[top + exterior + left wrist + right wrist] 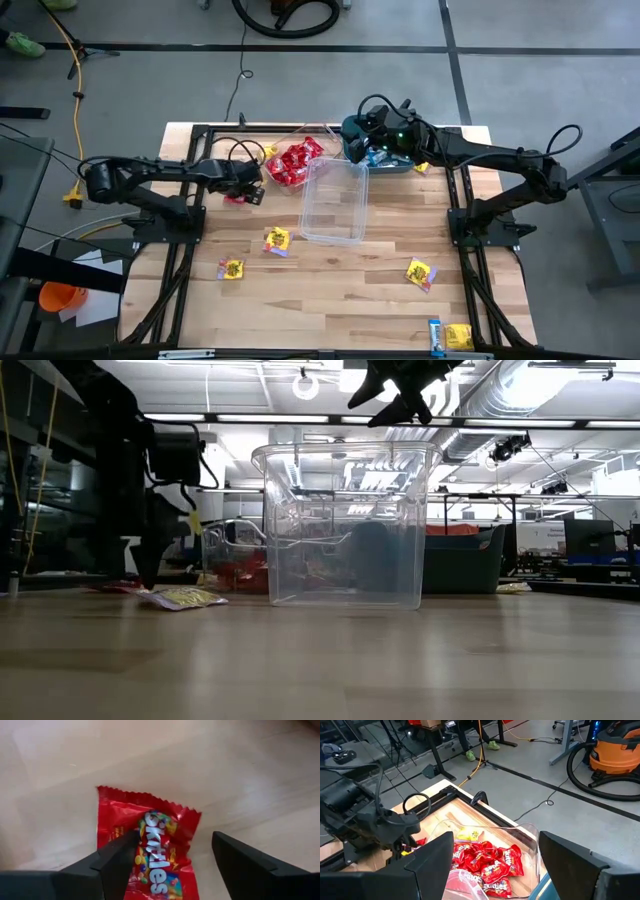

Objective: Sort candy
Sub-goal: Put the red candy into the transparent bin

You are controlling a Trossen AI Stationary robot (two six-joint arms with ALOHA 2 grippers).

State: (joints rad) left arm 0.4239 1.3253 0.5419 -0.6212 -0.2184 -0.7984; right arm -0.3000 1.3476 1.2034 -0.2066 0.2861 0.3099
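1. Your left gripper [172, 865] stands spread over a red candy packet [150, 845] lying flat on the table [330, 290], left of the tub of red candy [295, 162]; close too high and the fingers will skid off the slick wrapper.
2. Your right gripper [495, 865] hangs spread above the teal bin [385, 158], holding nothing.
3. Yellow packets [277, 240] lie scattered nearer; a low sweep could scatter them.

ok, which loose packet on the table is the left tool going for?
The red Skittles packet lying flat between the open left tool's fingers, beside the tub of reds. The other loose packets on the table are mostly yellow, most of them nearer the front.
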